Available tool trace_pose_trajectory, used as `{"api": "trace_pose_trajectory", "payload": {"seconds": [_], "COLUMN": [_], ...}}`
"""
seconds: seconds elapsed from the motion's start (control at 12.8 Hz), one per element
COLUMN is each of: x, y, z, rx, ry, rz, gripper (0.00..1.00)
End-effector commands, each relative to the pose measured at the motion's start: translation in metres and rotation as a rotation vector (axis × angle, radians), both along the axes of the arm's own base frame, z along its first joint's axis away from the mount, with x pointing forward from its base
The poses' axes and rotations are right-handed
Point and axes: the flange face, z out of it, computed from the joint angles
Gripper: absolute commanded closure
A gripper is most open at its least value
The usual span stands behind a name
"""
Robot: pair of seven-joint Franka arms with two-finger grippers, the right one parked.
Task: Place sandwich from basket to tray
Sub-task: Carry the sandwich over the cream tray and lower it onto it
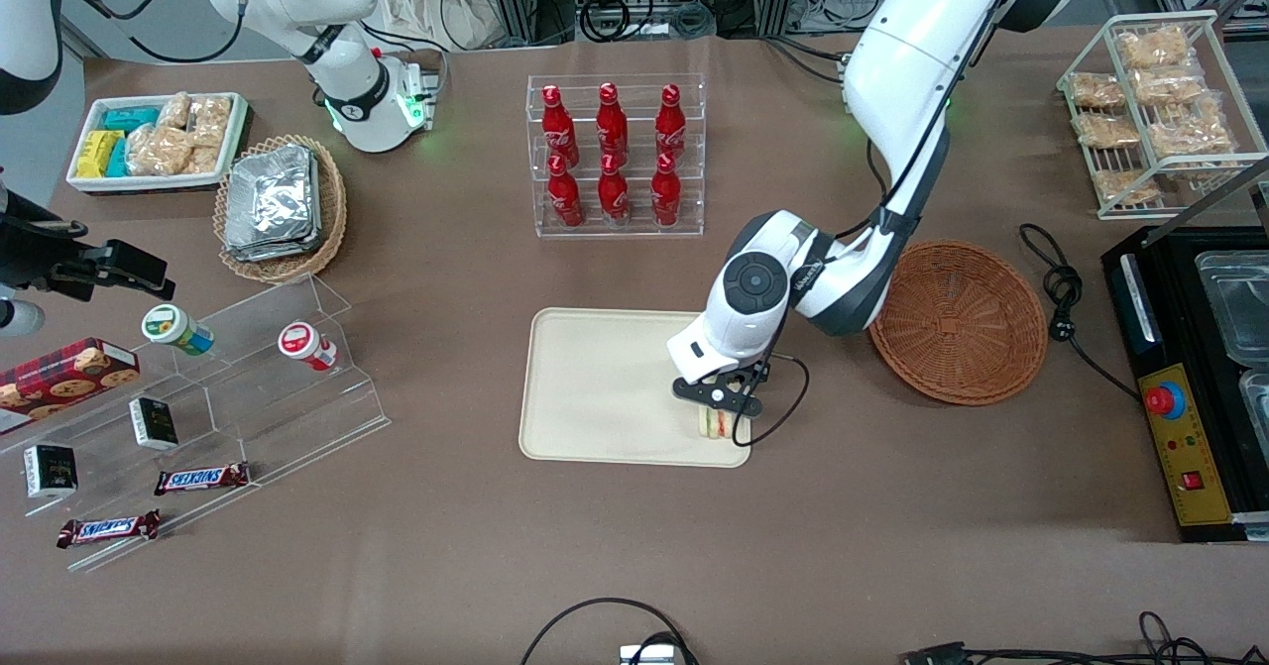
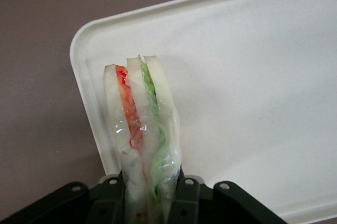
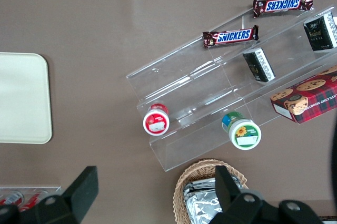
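Pinched between the black fingers (image 2: 181, 197) of the left gripper (image 1: 721, 410), the plastic-wrapped sandwich (image 2: 141, 129) is filling the wrist camera's foreground, its pale bread slices and red and green filling layers running edge-on away from the lens. In the front view the gripper is hanging low over the corner of the cream tray (image 1: 595, 387) that lies nearest the front camera and toward the working arm's end of the table, and the sandwich (image 1: 716, 425) is sitting at or just above the tray surface there; whether it is already touching I cannot tell. The reddish-brown wicker basket (image 1: 960, 320) is lying beside the tray toward the working arm's end, and nothing is showing in it, so the carry looks finished and the release is the step in hand. To do that well, the arm should be lowering until the wedge is resting its weight on the tray before the fingers part, since a tall, narrow wedge standing on edge is likely to topple if dropped. The sandwich is also sitting close to the tray's rim, so nudging it slightly inward first would keep it from tipping over the low edge onto the brown table (image 1: 892, 506). The fingers should be spreading slowly, as the clingy wrap may be sticking to the pads, and the lift afterwards should be going straight up.
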Motion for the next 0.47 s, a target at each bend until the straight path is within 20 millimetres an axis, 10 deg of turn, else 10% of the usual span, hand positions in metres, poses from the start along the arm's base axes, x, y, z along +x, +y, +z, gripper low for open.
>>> {"api": "trace_pose_trajectory", "payload": {"seconds": [0.0, 0.24, 0.39], "x": [-0.004, -0.0051, -0.0064], "y": [-0.0172, -0.0178, -0.0182], "z": [-0.0047, -0.0079, -0.0133], "rx": [0.013, 0.018, 0.023], "ry": [-0.001, 0.0, 0.006], "rz": [0.013, 0.008, 0.006], "gripper": [0.7, 0.64, 0.17]}}
